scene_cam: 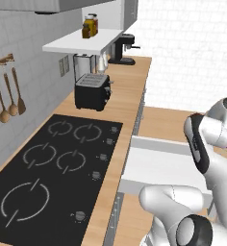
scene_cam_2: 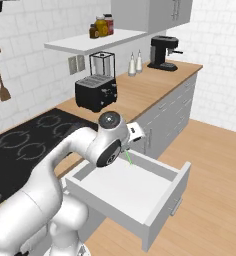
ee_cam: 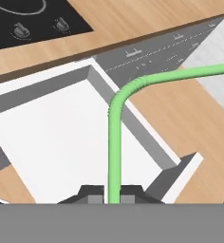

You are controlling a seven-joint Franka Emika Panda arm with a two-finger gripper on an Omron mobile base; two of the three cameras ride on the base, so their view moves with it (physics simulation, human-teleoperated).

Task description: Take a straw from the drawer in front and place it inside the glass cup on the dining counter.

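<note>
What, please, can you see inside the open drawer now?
The drawer shows a bare white floor. The green straw is pinched in the shut claw above it. The arm hides the drawer's back left corner in the right base view.

White tiled walls (scene_cam_2: 35,30), wooden floor (scene_cam_2: 215,165)

Black toaster (scene_cam: 92,91) beside cooktop (scene_cam: 53,166) (wooden counter); coffee machine (scene_cam_2: 162,53) far end.

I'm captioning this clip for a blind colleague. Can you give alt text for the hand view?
A bent green straw rises from between the shut jaws, its top angling off to the right. Beneath it lies the open white drawer, with the wooden counter edge beyond.
</note>
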